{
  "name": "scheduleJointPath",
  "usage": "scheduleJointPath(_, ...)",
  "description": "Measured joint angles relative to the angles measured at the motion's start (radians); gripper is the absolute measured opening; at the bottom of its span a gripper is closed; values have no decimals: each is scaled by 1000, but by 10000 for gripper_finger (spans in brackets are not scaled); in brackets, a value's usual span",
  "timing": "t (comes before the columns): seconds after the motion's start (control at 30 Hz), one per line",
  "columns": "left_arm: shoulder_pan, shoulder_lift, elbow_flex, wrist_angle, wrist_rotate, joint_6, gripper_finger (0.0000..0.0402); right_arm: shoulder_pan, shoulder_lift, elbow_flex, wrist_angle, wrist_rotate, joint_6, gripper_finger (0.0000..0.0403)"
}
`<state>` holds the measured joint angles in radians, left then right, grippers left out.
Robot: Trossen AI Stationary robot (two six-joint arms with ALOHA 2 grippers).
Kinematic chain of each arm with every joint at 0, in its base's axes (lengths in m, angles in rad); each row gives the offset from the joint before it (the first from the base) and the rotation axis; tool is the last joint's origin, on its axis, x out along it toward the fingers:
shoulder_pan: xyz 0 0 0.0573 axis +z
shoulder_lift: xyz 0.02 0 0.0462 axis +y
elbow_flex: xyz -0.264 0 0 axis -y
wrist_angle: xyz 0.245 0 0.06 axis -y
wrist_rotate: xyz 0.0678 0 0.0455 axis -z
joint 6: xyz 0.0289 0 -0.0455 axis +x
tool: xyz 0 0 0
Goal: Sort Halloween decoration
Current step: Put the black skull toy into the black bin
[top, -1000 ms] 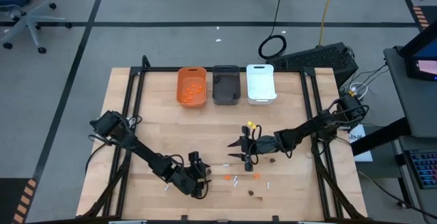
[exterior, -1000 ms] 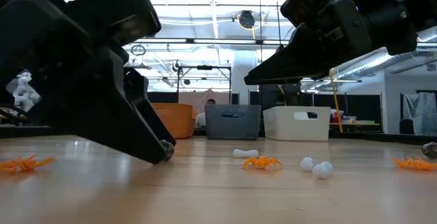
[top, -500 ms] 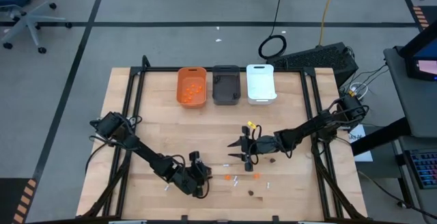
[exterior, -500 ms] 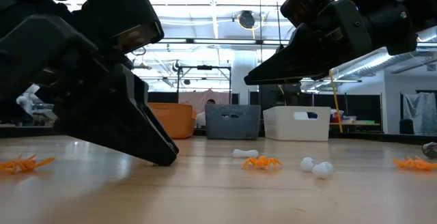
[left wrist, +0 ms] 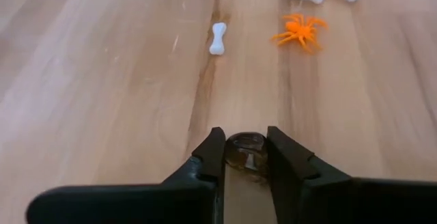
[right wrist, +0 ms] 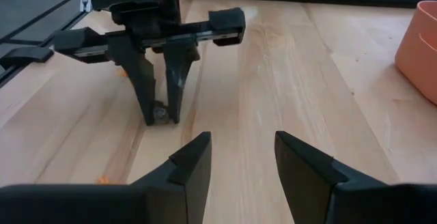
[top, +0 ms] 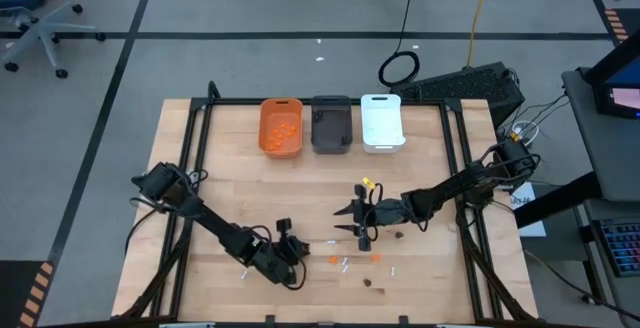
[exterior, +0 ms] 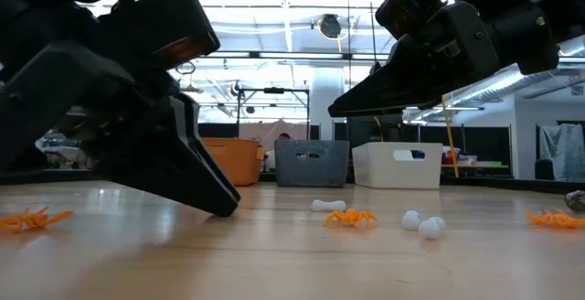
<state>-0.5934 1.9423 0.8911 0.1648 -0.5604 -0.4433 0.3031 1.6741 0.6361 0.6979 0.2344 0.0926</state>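
Note:
Small Halloween decoration pieces lie loose on the wooden table near its front edge. Among them are an orange spider (left wrist: pixel 299 31) and white bones (left wrist: pixel 218 37). My left gripper (left wrist: pixel 244 142) is down at the table near the front, shut on a dark lump (left wrist: pixel 245 157). The right wrist view also shows this gripper (right wrist: pixel 161 109) with the lump (right wrist: pixel 160 113) between its fingertips. My right gripper (right wrist: pixel 240 157) hovers open above the table's middle (top: pixel 358 224), holding nothing and facing the left gripper. My left gripper pinches the dark lump by its two opposite sides (left wrist: pixel 231 157) between the free ends of its two fingers (left wrist: pixel 213 154). The fingers slant down at it from above. The lump's underside rests on the table.
An orange bin (top: pixel 281 126), a dark grey bin (top: pixel 331 124) and a white bin (top: pixel 381 122) stand in a row at the table's far edge. More orange (top: pixel 375 258), white (top: pixel 393 268) and dark (top: pixel 368 283) pieces lie between the grippers and the front edge.
My left gripper has stayed in place at the table and its fingers have shut in on the dark lump. The lump still rests on the wood. My right gripper has kept still.

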Motion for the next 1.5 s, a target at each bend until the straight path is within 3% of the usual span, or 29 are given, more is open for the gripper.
scheduleJointPath(0.37, 76, -179, -3, -75, -35, 275, 70, 1, -44, 0, -50, 0, -11, 146)
scheduleJointPath(0.63, 137, -275, -1, -49, -107, 700, 70, 2, -149, 0, -301, 5, -35, 146)
scheduleJointPath(0.77, 172, -288, -1, -20, -112, 884, 70, 2, -153, 0, -343, 13, -56, 146)
scheduleJointPath(1.17, 266, -290, -1, 130, -110, 1433, 70, -1, -152, 0, -424, 199, -135, 146)
scheduleJointPath(1.3, 303, -290, -1, 162, -102, 1520, 70, -1, -152, 0, -429, 263, -133, 146)
scheduleJointPath(1.5, 358, -290, -1, 172, -100, 1524, 70, -1, -152, 0, -430, 269, -113, 146)
